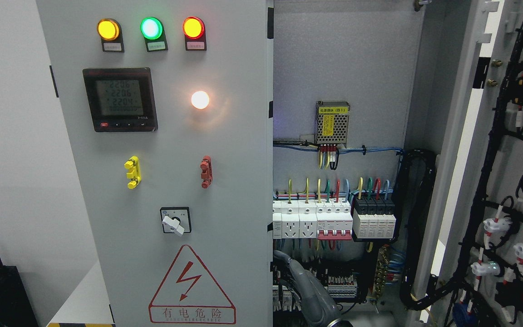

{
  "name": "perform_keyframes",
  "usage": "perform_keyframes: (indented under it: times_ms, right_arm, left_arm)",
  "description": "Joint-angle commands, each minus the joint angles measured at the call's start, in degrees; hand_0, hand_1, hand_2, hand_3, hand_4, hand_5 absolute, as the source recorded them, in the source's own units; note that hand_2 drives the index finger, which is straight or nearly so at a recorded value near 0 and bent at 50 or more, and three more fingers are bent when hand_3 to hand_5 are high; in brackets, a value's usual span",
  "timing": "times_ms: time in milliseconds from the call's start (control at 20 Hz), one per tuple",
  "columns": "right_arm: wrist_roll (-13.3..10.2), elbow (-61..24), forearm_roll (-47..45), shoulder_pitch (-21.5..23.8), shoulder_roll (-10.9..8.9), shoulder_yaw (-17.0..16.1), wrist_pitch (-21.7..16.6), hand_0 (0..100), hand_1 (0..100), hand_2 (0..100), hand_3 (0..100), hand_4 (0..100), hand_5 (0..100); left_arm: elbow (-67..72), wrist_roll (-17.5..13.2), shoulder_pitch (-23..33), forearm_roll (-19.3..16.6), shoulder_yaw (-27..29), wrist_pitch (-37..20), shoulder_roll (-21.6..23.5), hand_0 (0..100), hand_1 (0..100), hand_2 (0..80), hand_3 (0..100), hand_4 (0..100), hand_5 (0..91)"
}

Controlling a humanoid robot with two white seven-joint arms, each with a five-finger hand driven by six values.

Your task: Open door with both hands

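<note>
Cabinet backplate w/ breakers mounted.

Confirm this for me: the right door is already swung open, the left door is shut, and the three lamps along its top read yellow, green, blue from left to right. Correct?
Not quite. In the head view the third lamp is red, not blue; the yellow lamp and green lamp are as you say. The left door is shut and the right door is swung open.
</note>
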Motion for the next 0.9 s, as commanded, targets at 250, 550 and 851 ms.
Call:
perform_keyframes:
  times_ms: [250,550,851]
  right_arm:
    - [2.64,3.13,-0.11,-1.32,-0.09,-0.32,-0.23,11,0,0,0,0,0]
    - [2.73,4.62,-0.11,-2.37,-0.17,-0.41,-0.23,11,0,0,0,0,0]
    - [5.89,4.97,-0.81,-2.46,-0.17,-0.59,-0.23,11,0,0,0,0,0]
  left_arm:
    - [-0.17,-0.02,-0.07,0.0,0.0,0.0,0.05,0,0,0.0,0,3,0.0]
    - [-0.17,-0.02,-0.07,0.0,0.0,0.0,0.05,0,0,0.0,0,3,0.0]
    - [-0.17,-0.02,0.02,0.0,0.0,0.0,0.05,0,0,0.0,0,3,0.0]
